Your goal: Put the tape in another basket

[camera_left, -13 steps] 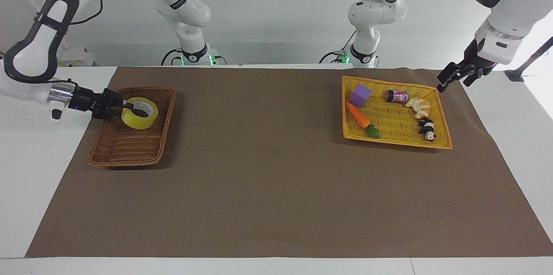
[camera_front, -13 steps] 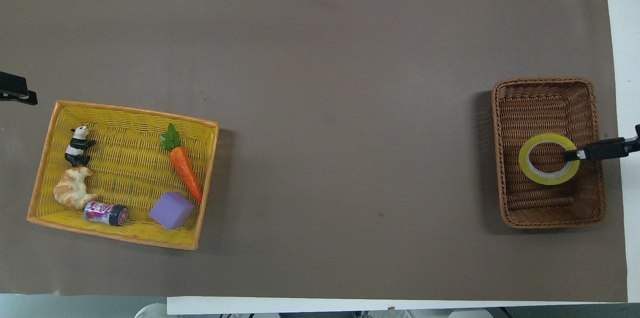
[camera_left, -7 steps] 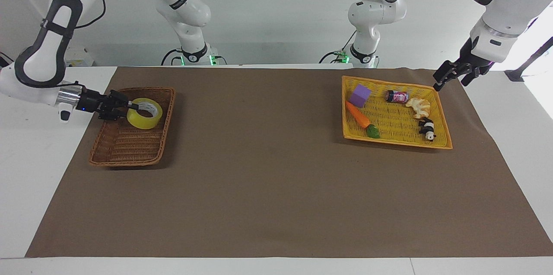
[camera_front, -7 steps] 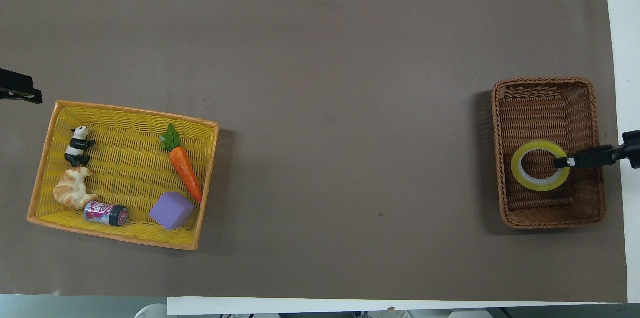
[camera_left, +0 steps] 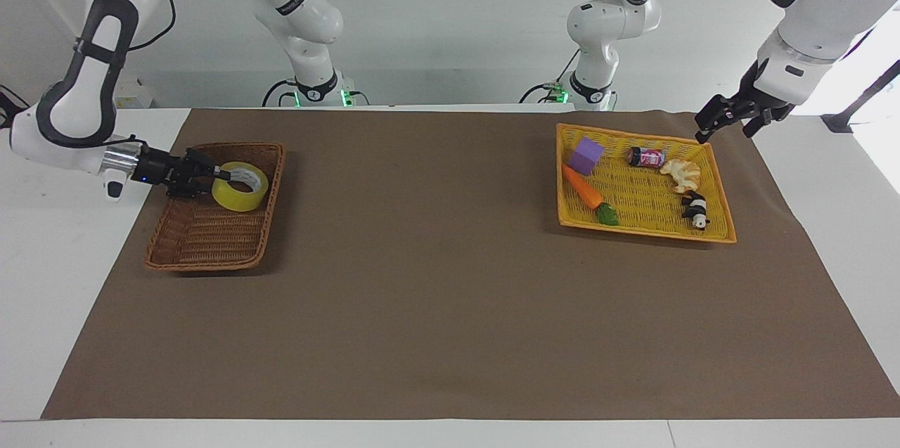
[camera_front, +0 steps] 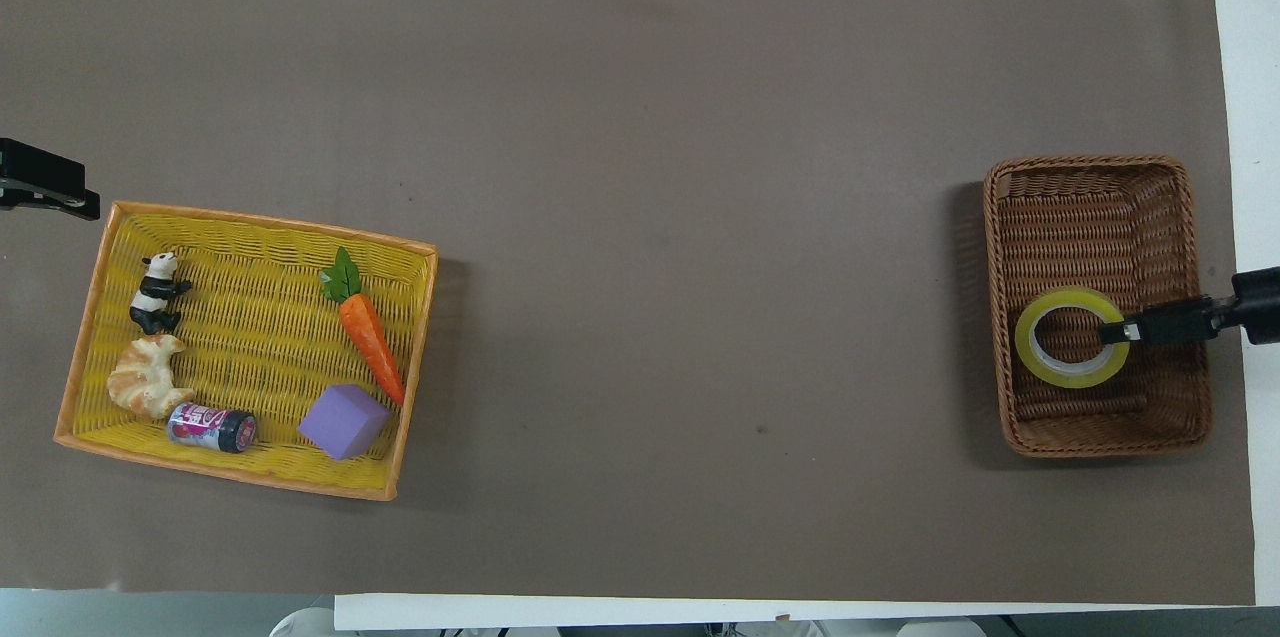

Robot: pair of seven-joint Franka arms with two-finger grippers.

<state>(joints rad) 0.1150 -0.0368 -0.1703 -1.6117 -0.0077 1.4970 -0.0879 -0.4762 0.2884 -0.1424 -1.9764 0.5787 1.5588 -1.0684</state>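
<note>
The tape (camera_left: 242, 199), a yellowish roll with a pale core, sits low inside the brown wicker basket (camera_left: 204, 235) at the right arm's end of the table. My right gripper (camera_left: 223, 174) reaches in over the basket's side wall and is shut on the roll's rim. From overhead its fingertips (camera_front: 1113, 331) pinch the ring of the tape (camera_front: 1030, 349) within the basket (camera_front: 1090, 163). I cannot tell whether the roll rests on the basket's floor. My left gripper (camera_left: 723, 123) hangs open and empty over the yellow basket's corner.
The yellow tray-like basket (camera_left: 718, 234) at the left arm's end holds a purple block (camera_left: 586, 155), a carrot (camera_left: 585, 189), a small can (camera_left: 645, 157), a croissant (camera_left: 682, 174) and a panda figure (camera_left: 696, 210). Brown mat (camera_left: 436, 258) covers the table between the baskets.
The right gripper has carried the tape lower into the brown basket and toward the table's middle. The left gripper has drifted closer to the yellow basket's corner.
</note>
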